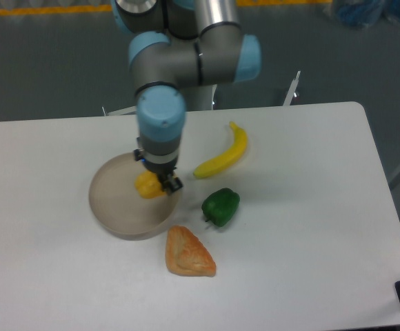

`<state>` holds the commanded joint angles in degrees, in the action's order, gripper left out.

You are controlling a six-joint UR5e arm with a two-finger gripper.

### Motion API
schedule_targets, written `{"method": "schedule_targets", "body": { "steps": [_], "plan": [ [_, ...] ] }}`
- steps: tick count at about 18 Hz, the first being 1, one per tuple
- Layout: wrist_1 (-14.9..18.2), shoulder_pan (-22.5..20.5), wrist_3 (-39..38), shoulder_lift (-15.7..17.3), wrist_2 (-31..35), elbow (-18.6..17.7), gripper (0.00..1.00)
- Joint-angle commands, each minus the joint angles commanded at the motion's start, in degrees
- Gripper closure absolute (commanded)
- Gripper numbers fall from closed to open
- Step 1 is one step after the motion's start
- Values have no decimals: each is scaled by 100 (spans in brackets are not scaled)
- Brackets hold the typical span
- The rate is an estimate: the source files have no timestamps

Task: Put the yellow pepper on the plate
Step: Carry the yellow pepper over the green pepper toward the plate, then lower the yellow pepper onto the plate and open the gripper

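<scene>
Your surface (310,227) is a white top filling most of the view. Your arm (179,62) comes down from the top centre, grey with light blue joints, wrist pointing straight down over the plate. Plate (117,214) is a round beige-grey dish left of centre, low rim, flat on the surface. Banana (224,155) lies just right of the arm, curved, well clear of the plate rim. Pastry (188,254) is the tan triangular one, just below the plate's lower right edge, near it, can't tell if touching. Green pepper (221,207) sits between banana and pastry, just beside the plate's right rim, apart from it. Your gripper (157,185) is over the right part of the plate, mostly hidden under the wrist; it looks closed around the yellow pepper (147,185). Yellow pepper is inside the plate's outline, right of its centre; can't tell if it rests on the dish or hangs just above it.
</scene>
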<state>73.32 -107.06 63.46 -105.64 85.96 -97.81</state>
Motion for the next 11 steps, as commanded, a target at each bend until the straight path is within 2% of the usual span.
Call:
{"method": "schedule_targets", "body": {
  "steps": [3, 4, 7, 8, 11],
  "plan": [
    [-256, 167, -97, -70, 9, -159, 72],
    [-274, 176, -79, -105, 9, -185, 61],
    [-572, 255, -97, -202, 9, -194, 3],
    [-634, 264, -88, -194, 9, -203, 0],
    [-635, 247, -88, -124, 44, -194, 0]
  ]
}}
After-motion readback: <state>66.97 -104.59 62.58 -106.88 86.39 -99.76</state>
